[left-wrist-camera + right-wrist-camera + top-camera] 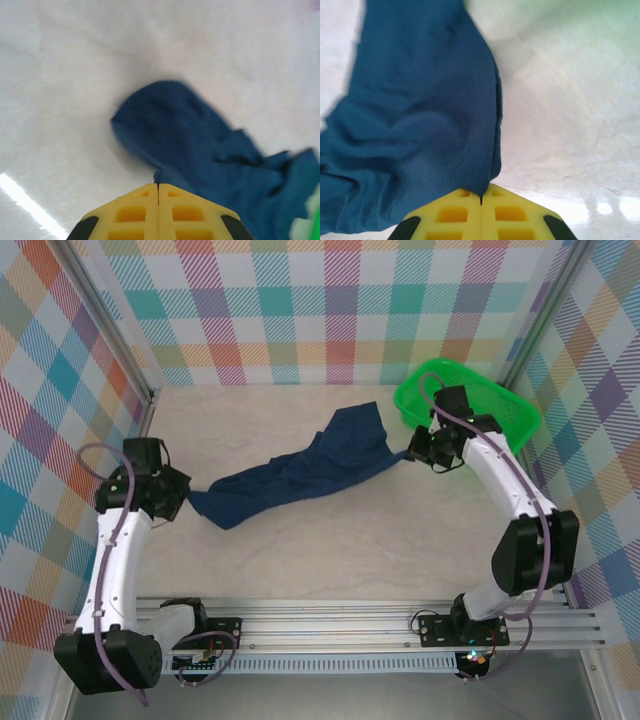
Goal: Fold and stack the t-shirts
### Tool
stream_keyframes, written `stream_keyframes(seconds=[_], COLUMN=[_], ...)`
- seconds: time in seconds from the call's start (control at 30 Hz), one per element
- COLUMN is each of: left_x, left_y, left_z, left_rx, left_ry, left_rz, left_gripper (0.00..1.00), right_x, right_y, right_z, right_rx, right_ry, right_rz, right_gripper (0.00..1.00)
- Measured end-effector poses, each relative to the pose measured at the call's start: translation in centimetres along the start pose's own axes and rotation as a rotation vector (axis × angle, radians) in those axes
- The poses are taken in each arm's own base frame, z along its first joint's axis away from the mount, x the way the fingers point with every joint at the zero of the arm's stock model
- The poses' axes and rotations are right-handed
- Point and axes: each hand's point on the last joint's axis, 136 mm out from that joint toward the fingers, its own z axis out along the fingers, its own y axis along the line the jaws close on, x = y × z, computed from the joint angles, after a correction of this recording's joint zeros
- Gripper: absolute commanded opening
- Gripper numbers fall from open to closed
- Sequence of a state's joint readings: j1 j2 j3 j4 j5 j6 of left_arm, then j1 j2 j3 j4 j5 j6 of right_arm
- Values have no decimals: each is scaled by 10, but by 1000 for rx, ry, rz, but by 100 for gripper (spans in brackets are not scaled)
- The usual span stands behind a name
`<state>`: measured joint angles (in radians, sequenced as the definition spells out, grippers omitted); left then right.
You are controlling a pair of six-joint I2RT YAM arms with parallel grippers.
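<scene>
- Yellow fingers point(131, 214) of the left claw point(158, 186) are closed on the t-shirt point(300, 470), and the right claw point(481, 196) pinches its other end.
- It stretches bunched across mid-tabletop point(330, 560), from the left edge toward the basket point(510, 405) in the far-right corner.
- Advice: draw both ends apart evenly and lay it flat before folding.

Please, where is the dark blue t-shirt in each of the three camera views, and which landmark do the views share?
Top external: the t-shirt lies stretched across the middle, from the left gripper to the right gripper.
Left wrist: it runs from the centre to the lower right, one end pinched in the left gripper.
Right wrist: it covers the left half, its edge pinched in the right gripper.
Shared landmark: the pale table beneath it.
</scene>
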<state>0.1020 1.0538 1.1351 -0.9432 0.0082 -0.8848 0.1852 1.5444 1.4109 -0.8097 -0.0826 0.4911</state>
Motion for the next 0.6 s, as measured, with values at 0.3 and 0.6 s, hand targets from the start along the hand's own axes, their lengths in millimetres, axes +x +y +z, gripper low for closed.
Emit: stream_keyframes(seconds=[0.3, 0.6], left_x=[-73, -111], left_y=[-114, -157], left_z=[-130, -273], left_rx=[416, 709], left_ry=[-273, -529], left_rz=[-10, -27], left_gripper=[0, 0], right_x=[-48, -14], right_y=[72, 106], right_z=[-124, -281], right_rx=[-276, -548], right_ry=[-309, -589], right_rz=[-72, -200], right_gripper=[0, 0])
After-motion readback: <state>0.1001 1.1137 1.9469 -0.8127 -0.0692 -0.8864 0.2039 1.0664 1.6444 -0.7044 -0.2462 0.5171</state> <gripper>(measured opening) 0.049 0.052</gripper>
